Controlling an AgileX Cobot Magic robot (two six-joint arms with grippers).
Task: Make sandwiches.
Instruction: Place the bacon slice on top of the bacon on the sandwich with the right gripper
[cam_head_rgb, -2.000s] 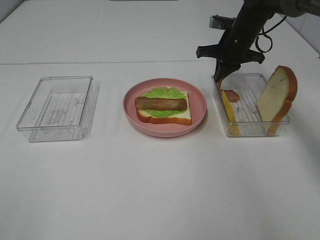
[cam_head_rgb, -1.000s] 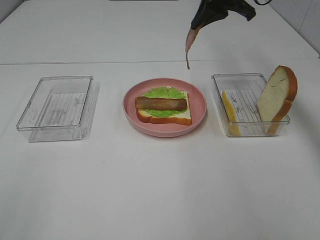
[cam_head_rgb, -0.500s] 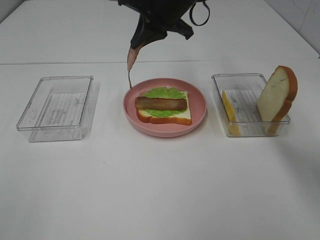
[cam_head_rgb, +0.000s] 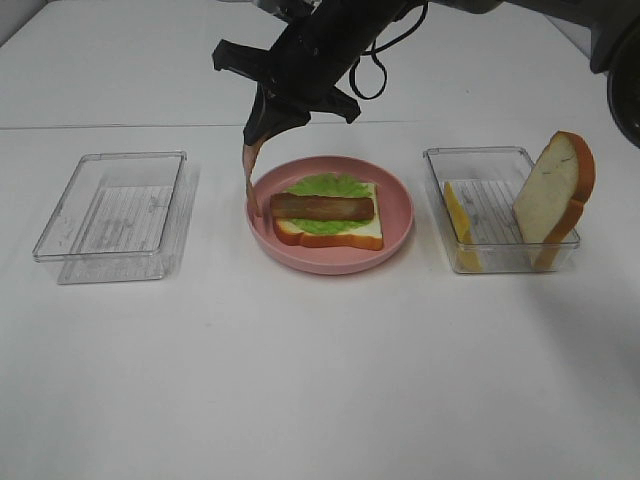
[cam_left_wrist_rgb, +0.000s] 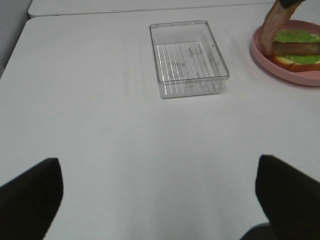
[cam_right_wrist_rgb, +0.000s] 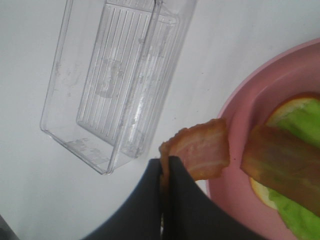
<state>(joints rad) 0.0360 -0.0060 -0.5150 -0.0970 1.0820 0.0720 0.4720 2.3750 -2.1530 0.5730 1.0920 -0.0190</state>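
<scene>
The sandwich stack on the round pink plate (cam_head_rgb: 396, 208) is a bread slice (cam_head_rgb: 330, 232), a green lettuce leaf (cam_head_rgb: 325, 186) and one brown bacon strip (cam_head_rgb: 322, 207). My right gripper (cam_head_rgb: 264, 122) is shut on a second bacon strip (cam_head_rgb: 251, 172), which hangs down over the plate's left rim. The right wrist view shows the fingers (cam_right_wrist_rgb: 175, 200) pinching this strip (cam_right_wrist_rgb: 201, 150) beside the plate (cam_right_wrist_rgb: 250, 80). A second bread slice (cam_head_rgb: 555, 192) leans upright and a yellow cheese slice (cam_head_rgb: 457, 212) stands in the right tray (cam_head_rgb: 500, 258). My left gripper (cam_left_wrist_rgb: 160, 200) is open and empty over bare table.
An empty clear tray (cam_head_rgb: 115, 215) sits left of the plate; it also shows in the left wrist view (cam_left_wrist_rgb: 187, 57) and the right wrist view (cam_right_wrist_rgb: 115, 75). The right arm reaches across from the upper right, over the back of the plate.
My right gripper lifted the bacon strip out of the right tray, carried it left across the plate, and now holds it over the plate's left rim.
</scene>
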